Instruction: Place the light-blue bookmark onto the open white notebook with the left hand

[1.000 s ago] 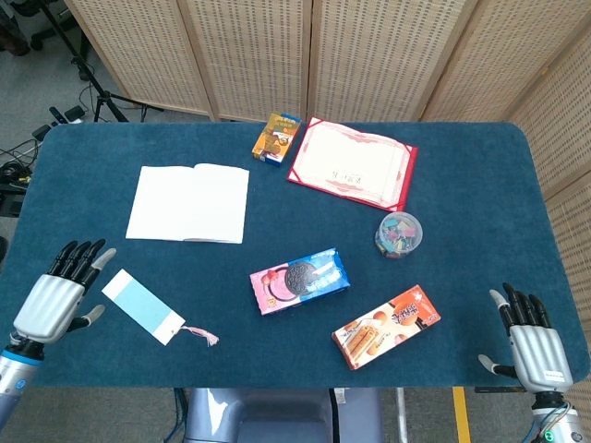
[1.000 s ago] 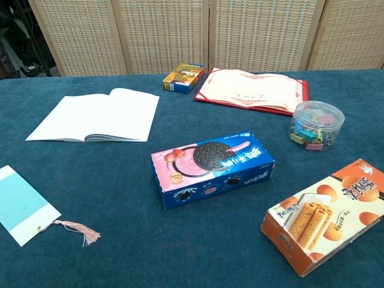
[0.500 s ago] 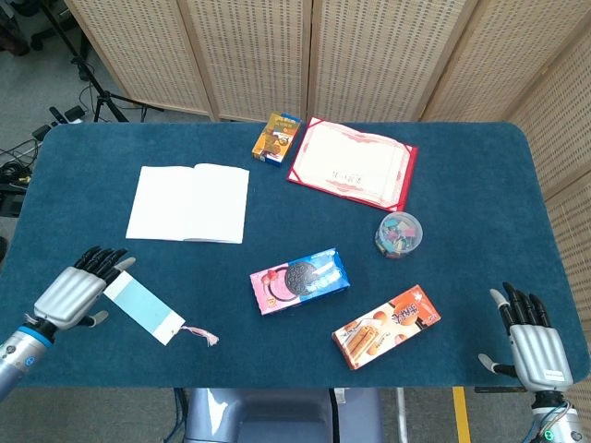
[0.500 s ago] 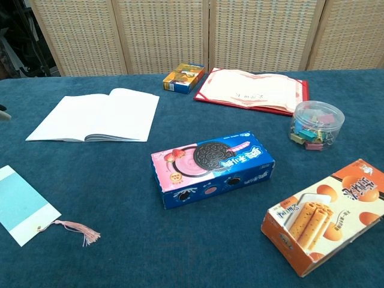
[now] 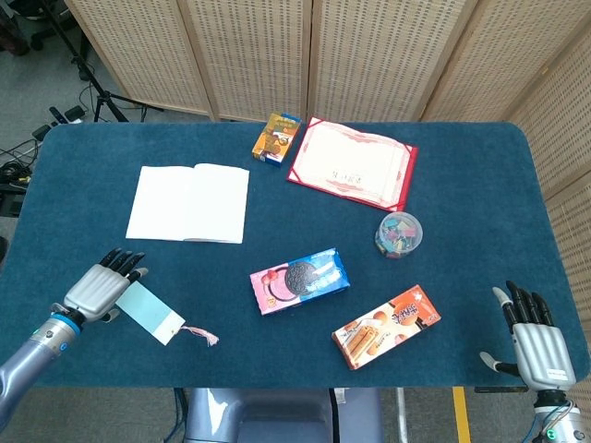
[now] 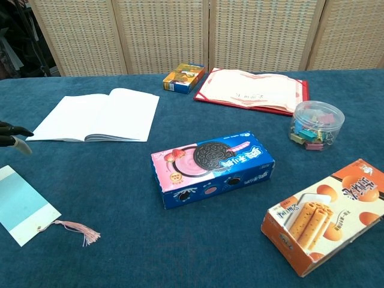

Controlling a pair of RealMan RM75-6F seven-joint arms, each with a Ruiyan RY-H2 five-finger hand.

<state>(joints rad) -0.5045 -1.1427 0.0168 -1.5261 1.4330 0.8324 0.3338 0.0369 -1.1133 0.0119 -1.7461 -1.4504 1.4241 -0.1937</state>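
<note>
The light-blue bookmark [image 5: 151, 312] [image 6: 21, 204] lies flat near the table's front left, with a pink tassel [image 5: 199, 333] at its right end. My left hand [image 5: 103, 283] is over the bookmark's left end, fingers spread and holding nothing; only its fingertips [image 6: 13, 131] show at the left edge of the chest view. The open white notebook [image 5: 189, 203] [image 6: 97, 115] lies farther back on the left. My right hand [image 5: 536, 346] hovers open at the front right corner.
A blue cookie box [image 5: 299, 281] lies mid-table and an orange wafer box [image 5: 386, 325] lies to its right. A clear tub of clips [image 5: 399, 233], a red certificate folder [image 5: 353, 162] and a small orange box [image 5: 276, 137] sit toward the back.
My left hand has come down over the bookmark's left end. The bookmark and the right hand have stayed put.
</note>
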